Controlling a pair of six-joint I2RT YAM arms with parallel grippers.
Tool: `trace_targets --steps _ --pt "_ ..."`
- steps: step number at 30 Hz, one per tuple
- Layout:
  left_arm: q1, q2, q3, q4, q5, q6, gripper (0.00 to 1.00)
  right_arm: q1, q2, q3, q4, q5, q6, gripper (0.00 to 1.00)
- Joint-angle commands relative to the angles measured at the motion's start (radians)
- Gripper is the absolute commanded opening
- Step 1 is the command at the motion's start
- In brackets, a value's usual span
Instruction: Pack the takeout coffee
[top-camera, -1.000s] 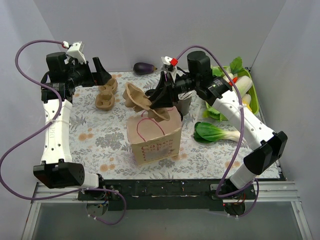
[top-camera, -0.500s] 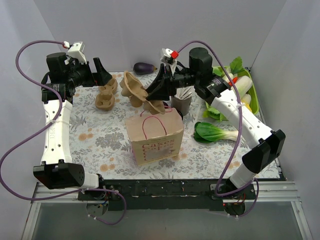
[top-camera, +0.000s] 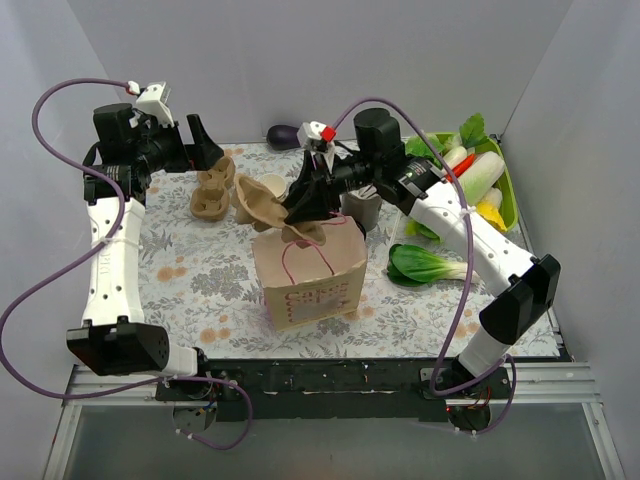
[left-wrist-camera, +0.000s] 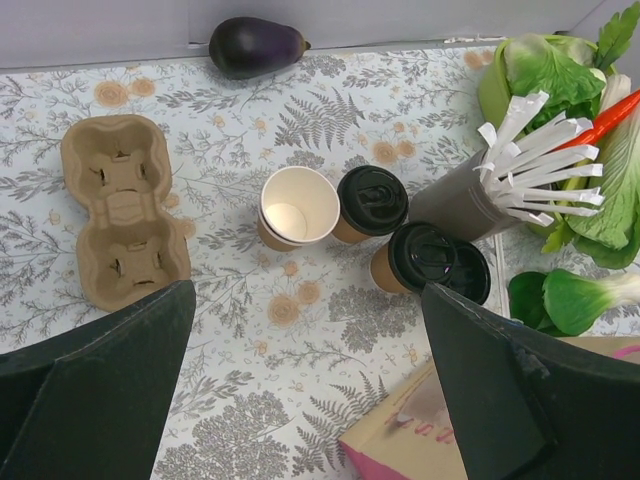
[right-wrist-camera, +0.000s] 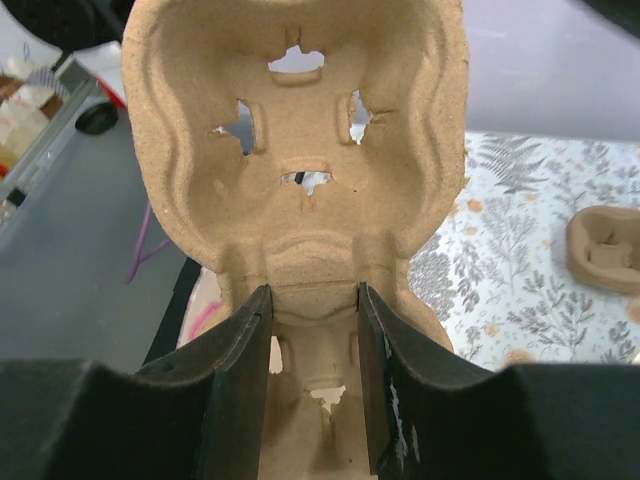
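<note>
Swung left off paper bag (top-camera: 310, 275) mouth, cup carrier (right-wrist-camera: 300, 130) clamped in right claw (right-wrist-camera: 313, 300). Idle left claw (top-camera: 203, 140) gaping, empty. Lidded takeout coffee (left-wrist-camera: 372, 203) on surface (left-wrist-camera: 300, 330) beside stick cup (left-wrist-camera: 460, 195), unpacked. Next, probably: recentre carrier over bag, lower gently.

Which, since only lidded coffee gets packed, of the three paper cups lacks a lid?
In the left wrist view, the leftmost cup, white inside showing; the middle cup and right cup carry black lids.

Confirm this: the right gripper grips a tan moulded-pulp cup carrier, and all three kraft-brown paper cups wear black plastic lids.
Wrong on lids: the left wrist view shows black plastic lids on two cups only; the third kraft-brown paper cup stands open. The right gripper does grip the tan moulded-pulp cup carrier.
</note>
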Motion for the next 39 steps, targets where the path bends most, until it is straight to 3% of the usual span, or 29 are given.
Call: trace_targets --steps 1,7,22,39 --pt "-0.002 0.053 0.088 -0.01 -0.014 0.025 0.98 0.039 -0.057 -0.003 -0.191 0.02 -0.187 0.01" --pt "-0.002 0.09 0.101 0.01 0.035 0.01 0.98 0.036 -0.095 -0.04 -0.246 0.092 -0.223 0.01" --pt "-0.002 0.097 0.065 0.057 0.049 -0.011 0.98 0.068 -0.241 -0.086 -0.365 0.235 -0.552 0.01" --pt "-0.002 0.082 0.036 0.064 0.058 -0.007 0.98 0.093 -0.227 -0.06 -0.486 0.27 -0.549 0.01"
